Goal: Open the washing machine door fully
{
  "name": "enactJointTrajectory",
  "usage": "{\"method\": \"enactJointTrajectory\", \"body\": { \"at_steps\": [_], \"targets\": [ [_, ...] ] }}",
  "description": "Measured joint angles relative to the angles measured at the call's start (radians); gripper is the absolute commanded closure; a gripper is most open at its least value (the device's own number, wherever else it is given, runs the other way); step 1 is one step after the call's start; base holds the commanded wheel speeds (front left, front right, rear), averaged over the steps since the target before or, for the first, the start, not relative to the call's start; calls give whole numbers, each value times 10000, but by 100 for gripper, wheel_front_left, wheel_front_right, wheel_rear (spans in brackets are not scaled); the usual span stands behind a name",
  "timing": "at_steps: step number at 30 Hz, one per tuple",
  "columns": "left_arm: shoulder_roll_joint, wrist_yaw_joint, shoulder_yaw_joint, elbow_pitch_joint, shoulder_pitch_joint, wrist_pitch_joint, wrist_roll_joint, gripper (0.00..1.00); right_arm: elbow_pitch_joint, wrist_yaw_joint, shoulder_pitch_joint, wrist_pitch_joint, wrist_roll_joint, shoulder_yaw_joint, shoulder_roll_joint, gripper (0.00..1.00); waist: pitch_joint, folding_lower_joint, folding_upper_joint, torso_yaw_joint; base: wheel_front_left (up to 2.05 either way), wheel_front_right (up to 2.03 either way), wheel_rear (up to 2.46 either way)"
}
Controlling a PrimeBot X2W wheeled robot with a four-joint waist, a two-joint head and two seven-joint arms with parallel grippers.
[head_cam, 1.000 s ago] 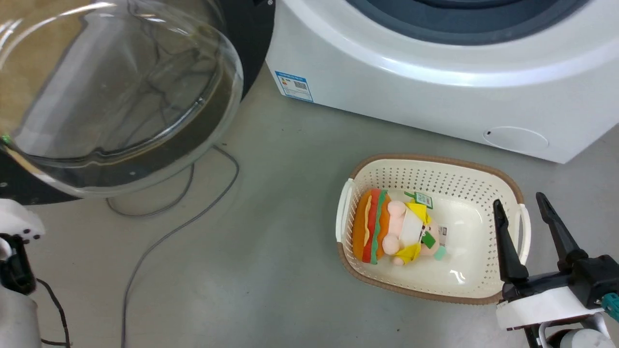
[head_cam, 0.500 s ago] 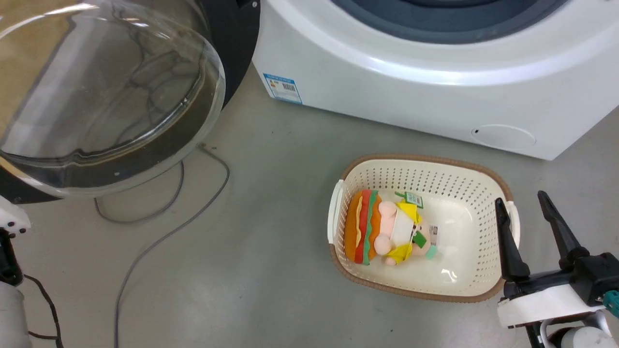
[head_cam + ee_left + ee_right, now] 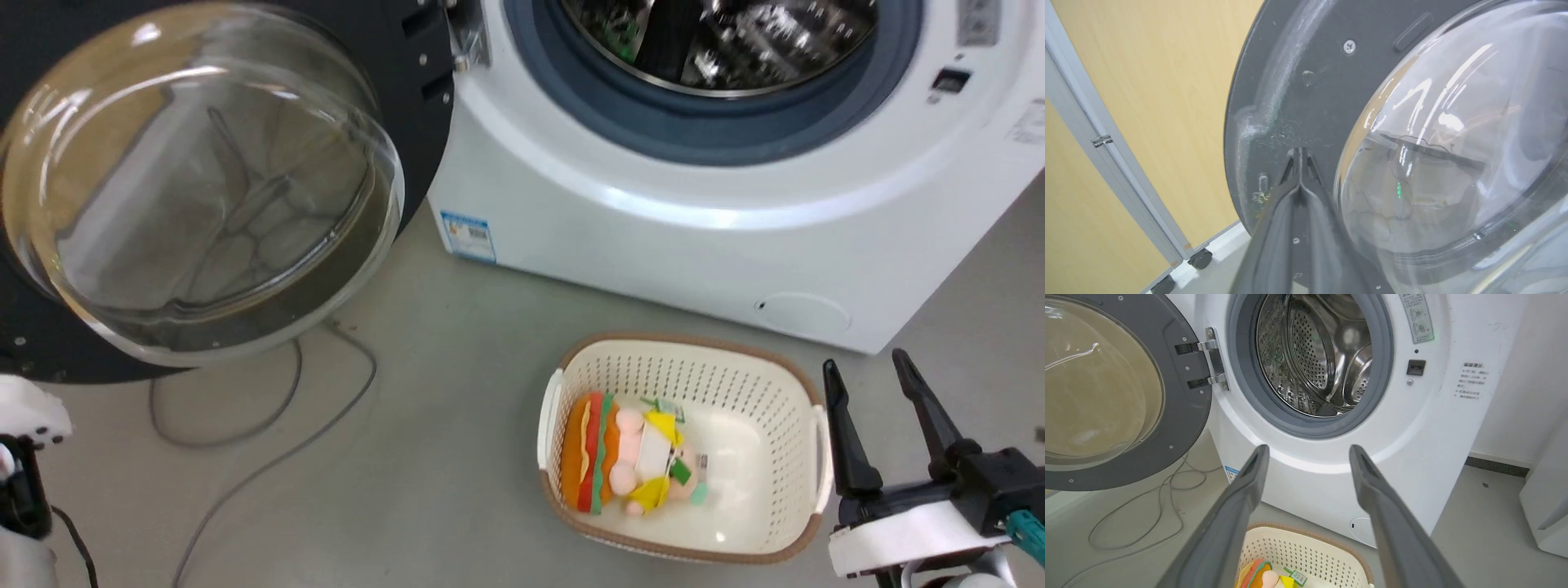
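Washing machine door [image 3: 204, 188] is swung way out, drum wide open

The door hangs off the metal hinge [image 3: 1210, 361] on the washing machine [image 3: 653, 220], out to its left, with the glass bowl and dark inner face turned outward. The left end effector [image 3: 1299, 152] has its fingers pressed together with nothing between them. The tips sit right at the door's dark face, just beside the bowl, though I can't tell if they actually touch. The right end effector [image 3: 864, 363] is in front of the washing machine with its fingers spread apart and empty. It's next to a cream laundry basket [image 3: 686, 339] holding a burger plush toy [image 3: 624, 464].
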Motion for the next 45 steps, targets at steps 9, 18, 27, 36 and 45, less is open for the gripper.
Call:
{"method": "enactJointTrajectory", "body": {
  "at_steps": [9, 18, 27, 36, 45],
  "targets": [
    [-907, -178, -422, -2370, 1645, 0, 700, 100, -2, -2, 601, -2, 531, 121, 13, 0, -1210, -1, 0, -277, 0, 0, 0],
    [-1852, -876, -1434, -4102, 3332, 0, 757, 100, -211, 0, 1009, 0, 640, 52, 23, 0, -2017, -3, 0, -729, 0, 0, 0],
    [-2339, -1141, -2247, -4740, 4145, 0, 389, 0, -249, 0, 1243, 0, 677, 198, 25, 0, -2340, -2, 0, -1263, 0, 0, 0],
    [-2516, -1221, -2826, -4591, 4506, 0, 247, 0, -297, 0, 1339, 0, 685, 148, 27, 0, -2446, -1, 0, -1886, 0, 0, 0],
    [-2729, -1179, -3014, -4330, 4691, 0, 688, 0, -247, -2, 1418, 0, 688, 215, 25, 0, -2391, 1, 0, -2522, 0, 0, 0]
  ]
}}
